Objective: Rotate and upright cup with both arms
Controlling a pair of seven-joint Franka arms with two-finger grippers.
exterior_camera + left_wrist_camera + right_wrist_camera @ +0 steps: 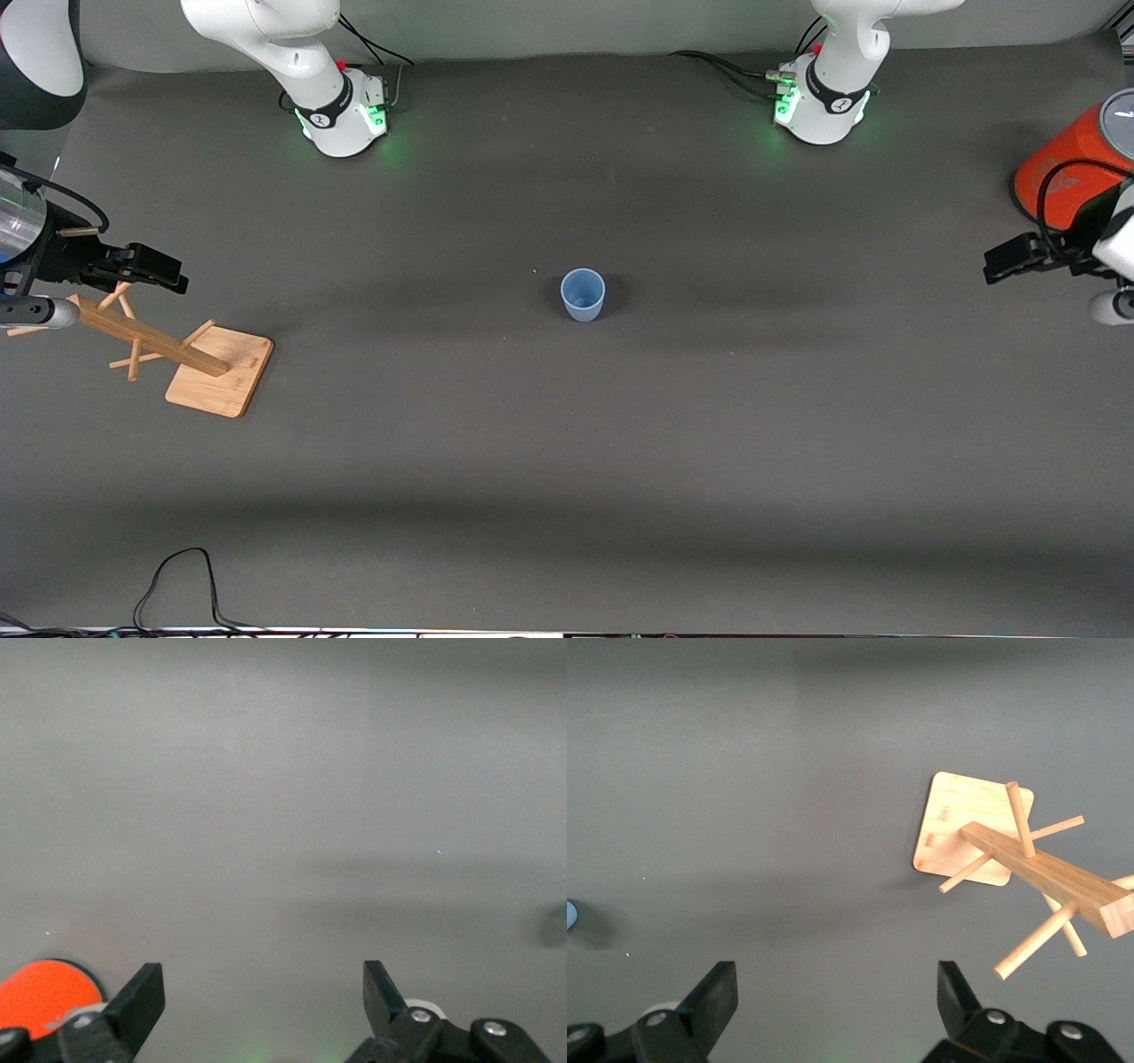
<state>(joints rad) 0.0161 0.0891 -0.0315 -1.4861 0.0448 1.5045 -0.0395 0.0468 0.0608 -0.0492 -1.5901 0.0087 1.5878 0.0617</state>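
Note:
The small pale-blue cup (582,295) stands upright, mouth up, in the middle of the table, with nothing touching it. A sliver of it shows at the edge of the right wrist view (570,914). My right gripper (175,273) is open and empty, up in the air over the wooden rack at the right arm's end of the table; in its wrist view (835,979) the jaws stand wide apart over bare mat. My left gripper (994,264) is open and empty, up beside the orange cylinder at the left arm's end; its wrist view (263,979) shows only mat between the jaws.
A wooden peg rack (151,341) on a square base (226,377) stands upright at the right arm's end; it also shows in the right wrist view (1036,868). A large orange cylinder (1067,177) with a grey top stands at the left arm's end and shows in the left wrist view (44,997). A black cable (177,576) lies at the table's near edge.

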